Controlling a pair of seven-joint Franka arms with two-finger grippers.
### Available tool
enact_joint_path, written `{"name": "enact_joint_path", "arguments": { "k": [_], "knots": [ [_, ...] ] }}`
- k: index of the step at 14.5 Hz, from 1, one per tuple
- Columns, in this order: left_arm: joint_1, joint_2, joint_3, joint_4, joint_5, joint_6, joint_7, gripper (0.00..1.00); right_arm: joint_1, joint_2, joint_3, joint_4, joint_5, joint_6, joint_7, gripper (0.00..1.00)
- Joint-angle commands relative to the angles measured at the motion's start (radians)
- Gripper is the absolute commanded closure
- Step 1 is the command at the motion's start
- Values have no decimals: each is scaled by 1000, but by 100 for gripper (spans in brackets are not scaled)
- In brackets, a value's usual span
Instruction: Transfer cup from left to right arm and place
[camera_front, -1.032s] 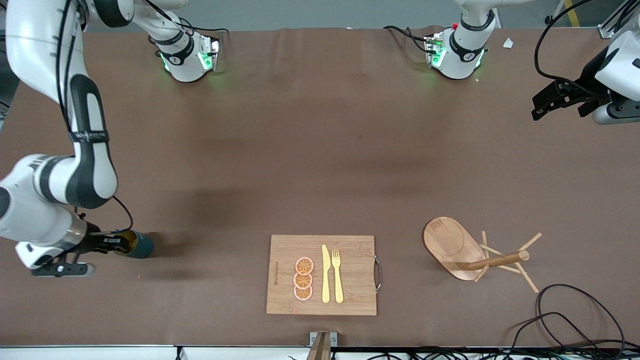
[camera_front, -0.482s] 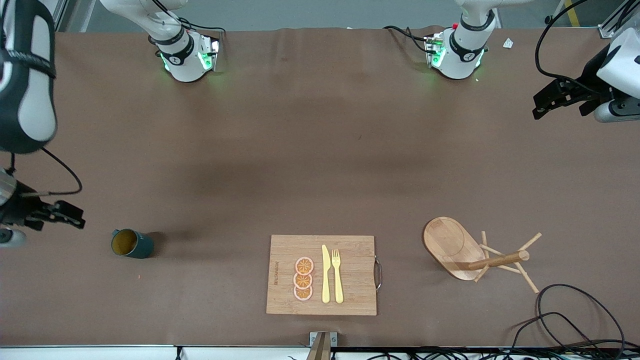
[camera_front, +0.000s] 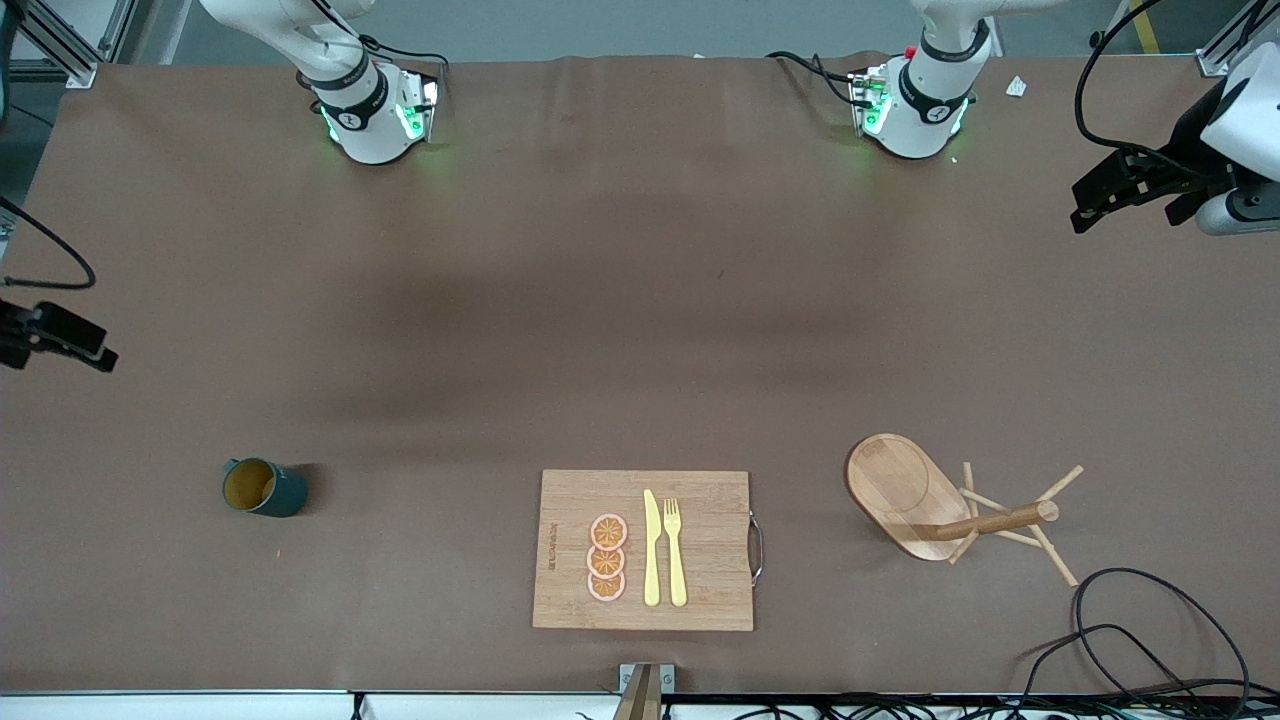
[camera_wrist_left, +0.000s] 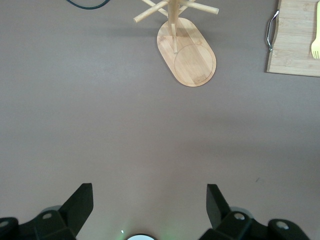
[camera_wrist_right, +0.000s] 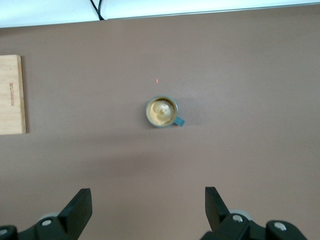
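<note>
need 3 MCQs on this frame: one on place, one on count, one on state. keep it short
1. Where is the cup?
A. on the cutting board
B. on the table toward the right arm's end
C. on the wooden rack

2. How many orange slices lie on the cutting board?
A. one
B. three
C. five

3. What state is the right tool in?
A. open, holding nothing
B. shut on the cup
C. shut on the fork

Answers:
1. B, the cup stands alone on the bare table at that end.
2. B, three slices lie in a row beside the knife.
3. A, its fingers are spread, with the cup well clear of them.
</note>
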Motion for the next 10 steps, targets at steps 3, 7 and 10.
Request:
{"name": "enact_joint_path", "arguments": {
  "k": [3, 7, 10],
  "knots": [
    [3, -17, -1, 0, 17, -14, 37, 0, -5, -103, 19, -31, -27, -70, 25, 0],
    [3, -11, -1, 17, 17, -16, 46, 0, 12, -126, 22, -19, -62, -104, 26, 0],
    [4, -10, 0, 18, 17, -14, 64, 0, 18, -126, 22, 7, -67, -138, 48, 0]
  ]
}}
